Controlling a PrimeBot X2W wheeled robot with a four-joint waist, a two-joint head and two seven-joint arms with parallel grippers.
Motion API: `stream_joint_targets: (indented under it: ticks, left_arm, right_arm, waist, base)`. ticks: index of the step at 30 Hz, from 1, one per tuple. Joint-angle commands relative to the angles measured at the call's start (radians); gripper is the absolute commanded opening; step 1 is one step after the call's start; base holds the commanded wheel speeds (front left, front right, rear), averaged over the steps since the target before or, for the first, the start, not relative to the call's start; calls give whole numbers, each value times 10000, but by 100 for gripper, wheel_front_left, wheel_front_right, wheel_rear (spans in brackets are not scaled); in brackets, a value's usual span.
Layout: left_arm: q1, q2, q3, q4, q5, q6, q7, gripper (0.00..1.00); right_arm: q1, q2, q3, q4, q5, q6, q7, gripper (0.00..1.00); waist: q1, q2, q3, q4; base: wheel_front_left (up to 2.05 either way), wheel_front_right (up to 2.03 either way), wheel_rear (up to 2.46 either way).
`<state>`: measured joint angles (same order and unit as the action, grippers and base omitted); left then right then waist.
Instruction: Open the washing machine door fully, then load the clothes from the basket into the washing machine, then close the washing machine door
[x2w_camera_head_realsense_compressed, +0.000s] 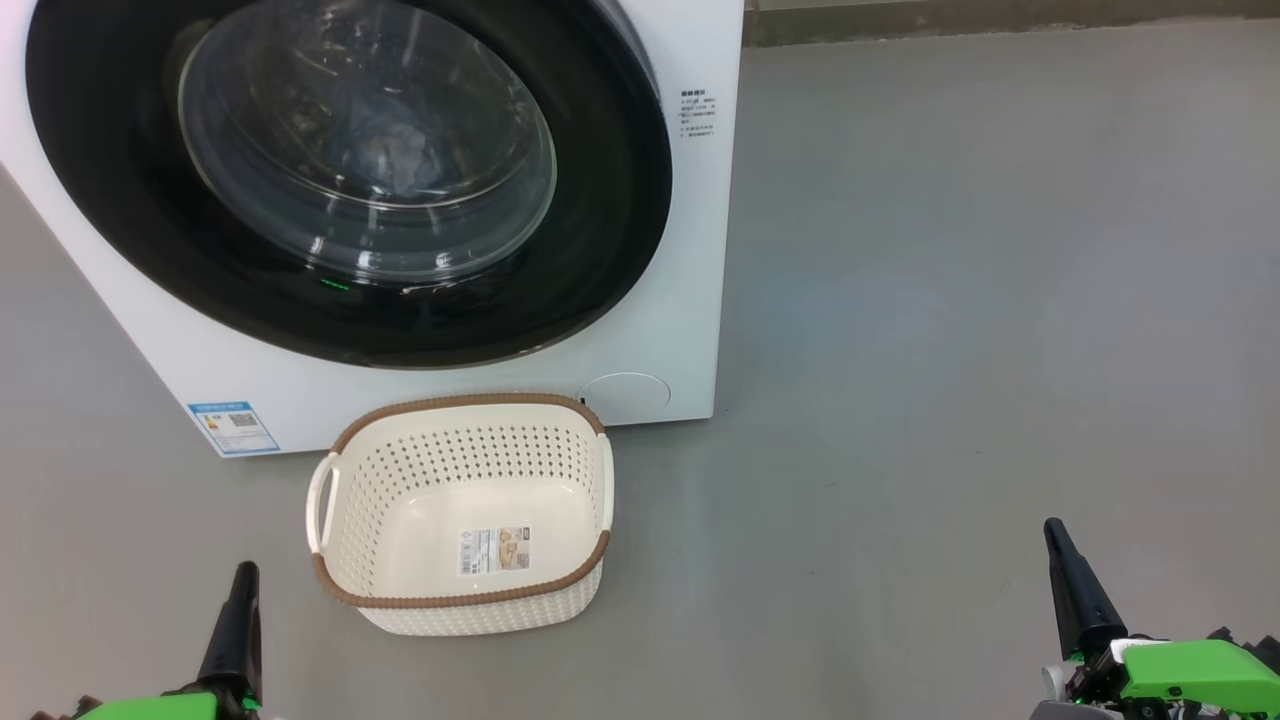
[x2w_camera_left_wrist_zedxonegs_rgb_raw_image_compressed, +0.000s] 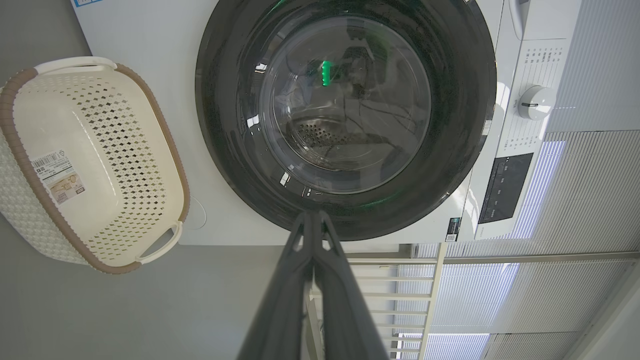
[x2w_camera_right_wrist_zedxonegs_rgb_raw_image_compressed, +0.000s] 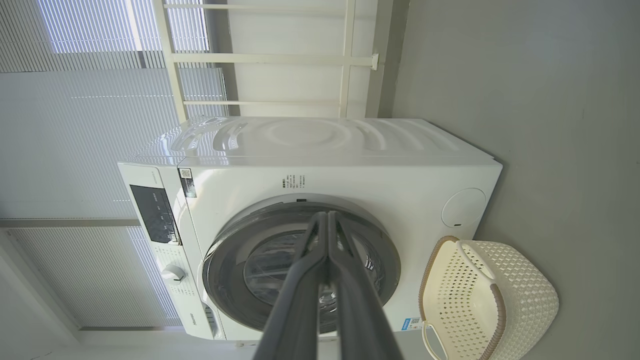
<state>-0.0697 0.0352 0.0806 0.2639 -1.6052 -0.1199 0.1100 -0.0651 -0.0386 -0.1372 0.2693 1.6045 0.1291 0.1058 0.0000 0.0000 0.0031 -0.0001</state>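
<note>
While both arms are hanging low over the near edge of the floor (x2w_camera_head_realsense_compressed: 950, 300), the left gripper (x2w_camera_left_wrist_zedxonegs_rgb_raw_image_compressed: 311, 217) is showing its two dark fingers pressed together, tips meeting, with nothing between them. To its right, the basket (x2w_camera_head_realsense_compressed: 470, 399) is sitting on the floor close in front of the washing machine (x2w_camera_head_realsense_compressed: 690, 300), below the door. It is holding nothing but its paper label (x2w_camera_head_realsense_compressed: 493, 550).

Above it, the washing machine door (x2w_camera_head_realsense_compressed: 350, 170) is lying flush in the white front, seemingly latched. A pale bluish patch is showing dimly through the glass bowl, probably the clothes (x2w_camera_head_realsense_compressed: 395, 160) lying in the drum. Judging by that, loading and closing are looking done.

Should the door be needing a firmer seat, it is likely going to behave as a stiff, fairly heavy hinged disc. Its glossy black rim is probably slippery to pinch, so a flat push on that rim, off the more fragile glass, is looking safer. I cannot tell where its hinge or handle recess is sitting.

Far right, the right gripper (x2w_camera_right_wrist_zedxonegs_rgb_raw_image_compressed: 327, 216) is likewise fully closed, fingers touching, carrying nothing.
</note>
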Motion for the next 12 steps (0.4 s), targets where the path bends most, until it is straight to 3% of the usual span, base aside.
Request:
stream_joint_targets:
  ticks: [1,12]
  left_arm:
    - [-385,154,337,-187,-29,-107,37,0]
    - [-385,154,338,-187,-28,-107,38,0]
  right_arm:
    - [-430,-116,223,-245,32,16,83,0]
    - [-430,-116,226,-245,34,16,81,0]
  waist:
    - [0,0,0,1]
    - [0,0,0,1]
  base:
    - [0,0,0]
    - [0,0,0]
